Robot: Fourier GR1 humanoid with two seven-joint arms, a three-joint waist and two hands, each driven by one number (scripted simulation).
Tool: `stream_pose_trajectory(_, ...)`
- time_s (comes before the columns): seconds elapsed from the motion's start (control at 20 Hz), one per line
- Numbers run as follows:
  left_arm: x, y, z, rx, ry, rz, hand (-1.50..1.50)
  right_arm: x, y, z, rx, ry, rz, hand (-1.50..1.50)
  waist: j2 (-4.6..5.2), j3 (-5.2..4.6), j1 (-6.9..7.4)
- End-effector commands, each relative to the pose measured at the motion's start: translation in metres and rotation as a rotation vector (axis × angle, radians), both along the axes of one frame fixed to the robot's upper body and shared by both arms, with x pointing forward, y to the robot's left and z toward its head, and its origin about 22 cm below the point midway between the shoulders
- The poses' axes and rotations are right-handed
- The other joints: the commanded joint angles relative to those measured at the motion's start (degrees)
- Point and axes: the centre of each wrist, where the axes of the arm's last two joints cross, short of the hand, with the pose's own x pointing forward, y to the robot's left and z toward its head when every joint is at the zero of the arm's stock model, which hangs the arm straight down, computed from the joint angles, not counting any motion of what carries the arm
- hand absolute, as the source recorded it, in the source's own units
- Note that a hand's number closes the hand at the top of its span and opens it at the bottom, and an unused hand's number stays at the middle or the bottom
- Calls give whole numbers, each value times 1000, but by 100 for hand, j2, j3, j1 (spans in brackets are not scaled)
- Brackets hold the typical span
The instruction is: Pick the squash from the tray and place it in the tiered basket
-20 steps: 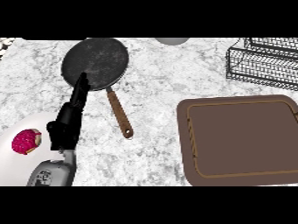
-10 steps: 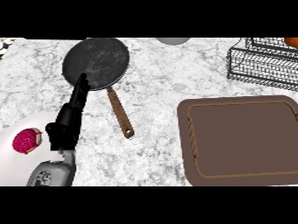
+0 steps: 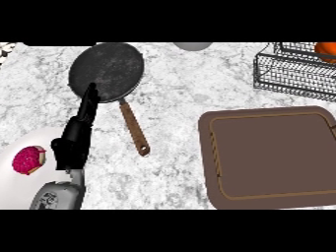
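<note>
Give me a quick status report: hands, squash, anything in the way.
Left hand open, resting at left, fingers up. Right hand out of view. Orange squash in the tiered basket; brown tray bare. Nothing blocking.

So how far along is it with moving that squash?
Nearly done, it seems. The brown tray holds nothing, and an orange thing, probably the squash, sits in the wire basket at the upper right edge. The left hand rests open with straight fingers near the pan, holding nothing. The right hand is out of view, so whether it has let go is unclear.
</note>
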Motion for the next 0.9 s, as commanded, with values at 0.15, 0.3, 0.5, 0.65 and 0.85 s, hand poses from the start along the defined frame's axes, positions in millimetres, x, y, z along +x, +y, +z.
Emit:
stream_pose_trajectory(0.15, -11, -5, -3, 1, 13, 9, 0, -51, -62, 21, 118, -147, -192, -150, -61, 0, -143)
stream_pose_trajectory(0.3, 0, 3, -1, -2, 14, 43, 0, -80, -93, 3, 202, -201, -259, -150, -54, 2, -232)
stream_pose_trajectory(0.5, -9, 6, -10, 8, 22, 50, 0, -133, -125, -1, 261, -279, -250, -150, -93, 2, -328)
stream_pose_trajectory(0.65, -12, 13, -5, -9, 31, 50, 0, -182, -142, -20, 231, -250, -256, -150, -101, 1, -343)
stream_pose_trajectory(0.85, -15, 13, -11, 0, 16, 44, 0, -245, -166, -55, 261, -296, -221, -150, -70, 3, -310)
